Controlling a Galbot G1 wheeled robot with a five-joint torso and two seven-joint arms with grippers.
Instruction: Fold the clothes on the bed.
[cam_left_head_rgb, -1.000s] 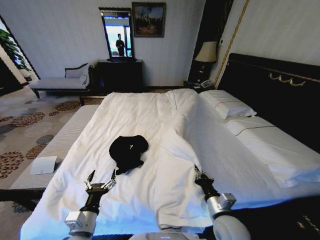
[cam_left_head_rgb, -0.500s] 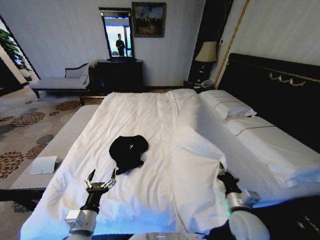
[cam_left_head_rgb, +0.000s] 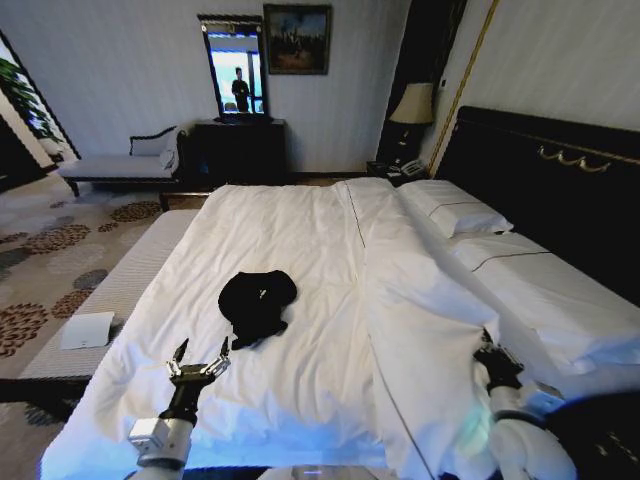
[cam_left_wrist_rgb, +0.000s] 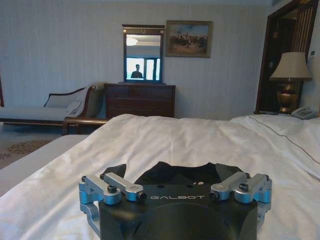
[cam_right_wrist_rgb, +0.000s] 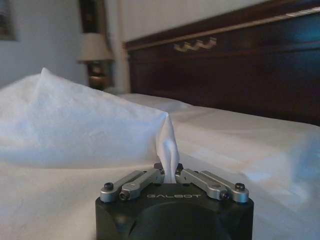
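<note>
The clothes, a crumpled black T-shirt (cam_left_head_rgb: 257, 300), lie on the white duvet of the bed (cam_left_head_rgb: 300, 220), left of its middle. My left gripper (cam_left_head_rgb: 200, 362) hovers open just short of the shirt; in the left wrist view the shirt (cam_left_wrist_rgb: 175, 172) lies right beyond the spread fingers (cam_left_wrist_rgb: 122, 187). My right gripper (cam_left_head_rgb: 492, 352) is at the bed's right side, near the pillows, shut on a pinched fold of the duvet (cam_right_wrist_rgb: 169, 145) that rises from between its fingers (cam_right_wrist_rgb: 142, 181). The fabric is drawn up into a ridge.
Two white pillows (cam_left_head_rgb: 455, 210) lie against the dark headboard (cam_left_head_rgb: 560, 190) on the right. A pale bench (cam_left_head_rgb: 120, 290) with a white card (cam_left_head_rgb: 88, 330) runs along the bed's left side. A chaise (cam_left_head_rgb: 120, 165), dresser (cam_left_head_rgb: 240, 145) and lamp (cam_left_head_rgb: 415, 105) stand at the far wall.
My right gripper has moved right toward the pillows, dragging the duvet's folded flap with it and covering more of the bare sheet beside them. The left gripper and the shirt have stayed put.
</note>
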